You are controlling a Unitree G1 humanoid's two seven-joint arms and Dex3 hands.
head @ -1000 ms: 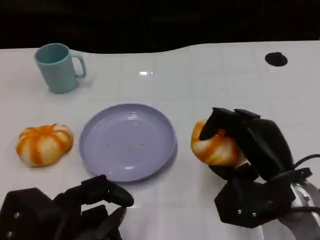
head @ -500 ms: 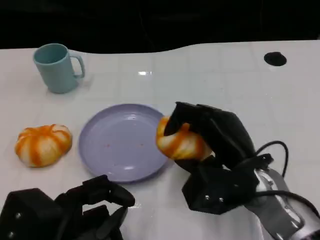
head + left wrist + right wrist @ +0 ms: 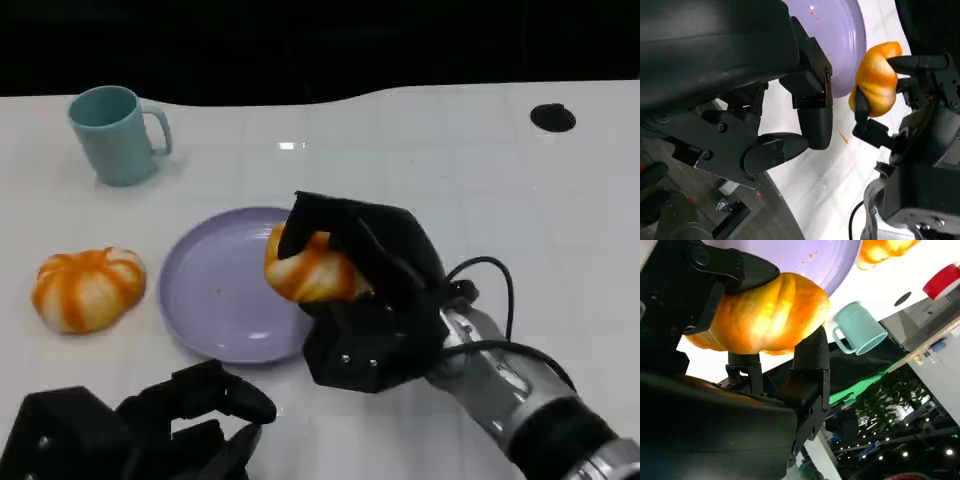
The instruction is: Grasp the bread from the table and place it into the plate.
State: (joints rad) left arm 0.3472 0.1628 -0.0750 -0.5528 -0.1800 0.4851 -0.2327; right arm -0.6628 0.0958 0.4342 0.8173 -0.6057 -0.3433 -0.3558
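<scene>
The purple plate [image 3: 215, 300] is lying bare across its middle and left part, while the right robot hand [image 3: 365, 300], holding an orange-and-white bread roll [image 3: 305, 268], is hanging over its right rim. A second bread roll [image 3: 88, 288] is sitting just beside the plate's left edge, and a teal mug [image 3: 115, 135] is standing well apart at the far left of the white surface [image 3: 450, 170]. The left robot hand [image 3: 150, 430] is lying at the near edge in front of the plate, and the surface to the right is lying bare up to a small black disc [image 3: 552, 118] near the far right edge.

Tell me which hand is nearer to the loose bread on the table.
Left. The left hand sits at the near edge, just below the loose bread; the right hand is across the plate, holding another bread.
</scene>
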